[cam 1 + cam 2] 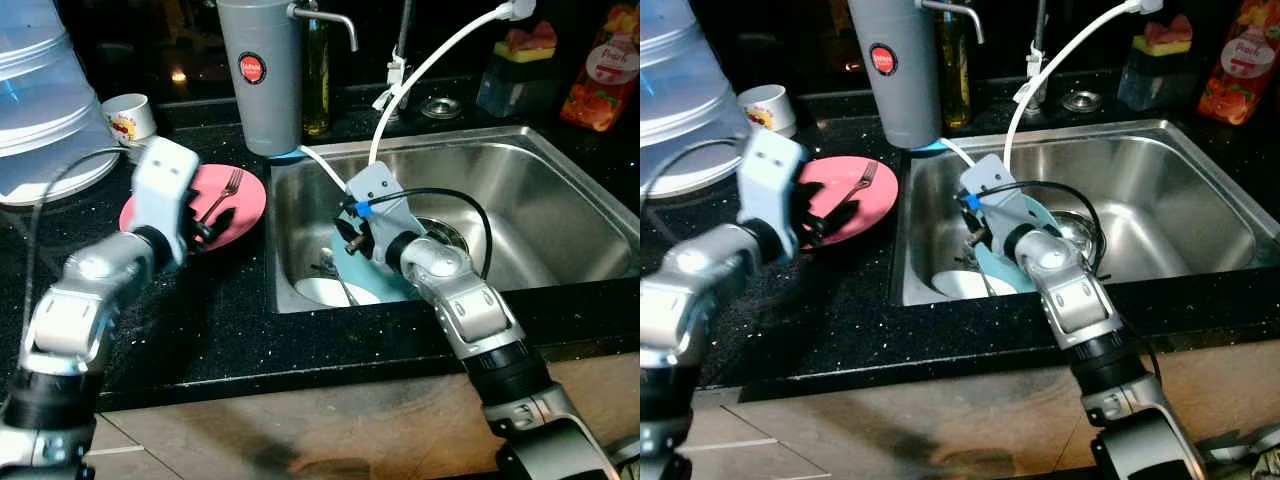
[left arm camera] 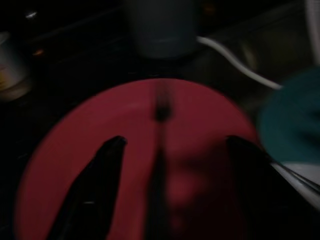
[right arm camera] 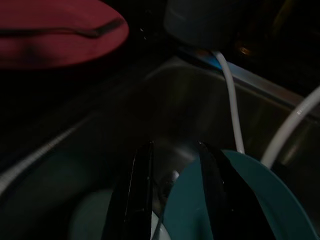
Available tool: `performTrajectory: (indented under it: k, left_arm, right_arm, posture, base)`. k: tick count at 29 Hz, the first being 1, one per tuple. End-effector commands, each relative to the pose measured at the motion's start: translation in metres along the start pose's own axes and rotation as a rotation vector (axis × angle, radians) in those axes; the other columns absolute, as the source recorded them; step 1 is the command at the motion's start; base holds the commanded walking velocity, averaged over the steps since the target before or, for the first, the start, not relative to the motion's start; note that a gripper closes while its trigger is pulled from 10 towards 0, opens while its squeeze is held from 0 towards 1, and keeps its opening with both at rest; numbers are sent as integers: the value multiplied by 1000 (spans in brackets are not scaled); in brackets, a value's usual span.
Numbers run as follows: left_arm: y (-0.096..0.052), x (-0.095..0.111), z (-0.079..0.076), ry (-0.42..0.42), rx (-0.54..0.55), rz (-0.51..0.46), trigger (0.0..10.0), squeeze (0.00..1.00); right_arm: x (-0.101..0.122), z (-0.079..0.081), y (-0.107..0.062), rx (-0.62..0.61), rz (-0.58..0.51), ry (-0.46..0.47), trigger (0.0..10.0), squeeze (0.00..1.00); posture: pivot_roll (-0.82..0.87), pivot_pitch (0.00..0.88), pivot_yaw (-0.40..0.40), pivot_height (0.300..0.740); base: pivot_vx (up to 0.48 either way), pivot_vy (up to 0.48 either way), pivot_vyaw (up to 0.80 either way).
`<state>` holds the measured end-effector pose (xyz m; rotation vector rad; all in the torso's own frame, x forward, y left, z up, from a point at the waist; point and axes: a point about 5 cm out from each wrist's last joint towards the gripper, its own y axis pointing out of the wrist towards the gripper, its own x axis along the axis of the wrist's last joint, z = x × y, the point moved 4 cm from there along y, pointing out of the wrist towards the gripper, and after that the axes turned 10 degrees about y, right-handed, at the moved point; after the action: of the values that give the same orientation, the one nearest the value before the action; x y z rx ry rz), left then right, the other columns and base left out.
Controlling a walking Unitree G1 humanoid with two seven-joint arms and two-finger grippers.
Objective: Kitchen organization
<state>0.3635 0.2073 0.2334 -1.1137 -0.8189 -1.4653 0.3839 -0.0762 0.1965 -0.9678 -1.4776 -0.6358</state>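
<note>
Right wrist view: right gripper (image 3: 172, 200), jaws parted at the rim of a round teal plate (image 3: 240, 205), inside the stainless steel sink (image 1: 560, 190). Left gripper (image 2: 172, 190), jaws spread apart, hovers over a round red plate (image 2: 100, 130) carrying a metal fork (image 1: 222, 190), on the black speckled worktop (image 1: 200, 320).

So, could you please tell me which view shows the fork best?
The left eye view: the fork lies sharp on the red plate. The right eye view matches it; both wrist views show it dark, the left one blurred.
</note>
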Motion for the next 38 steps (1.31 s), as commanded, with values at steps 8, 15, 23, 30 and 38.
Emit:
performTrajectory:
  k: [8, 15, 23, 30, 38]
  left_arm:
    - [7, -32, 14, -18, -24, 156, 10000, 0]
    - [33, -15, 1, -43, -78, 106, 10000, 0]
    - [45, -37, 2, -61, -56, 306, 10000, 0]
    - [47, -53, 0, -63, -107, 416, 10000, 0]
    - [44, -57, -14, -62, -233, 465, 0, 0]
  right_arm:
    - [7, 4, 0, 8, -28, 16, 10000, 0]
    - [12, 4, 1, 4, -41, 3, 10000, 0]
    - [7, 15, -2, 62, -11, -2, 10000, 0]
    - [3, 20, -4, 96, 8, -4, 10000, 0]
    - [6, 19, -4, 95, 8, -1, 10000, 0]
  posture:
    - [31, 29, 41, 740]
    - [16, 27, 52, 740]
    - [11, 28, 62, 740]
    - [13, 37, 61, 740]
    - [14, 41, 62, 740]
  base:
    - [0, 0, 0]
    - [0, 0, 0]
    - [0, 0, 0]
    - [0, 0, 0]
    - [0, 0, 0]
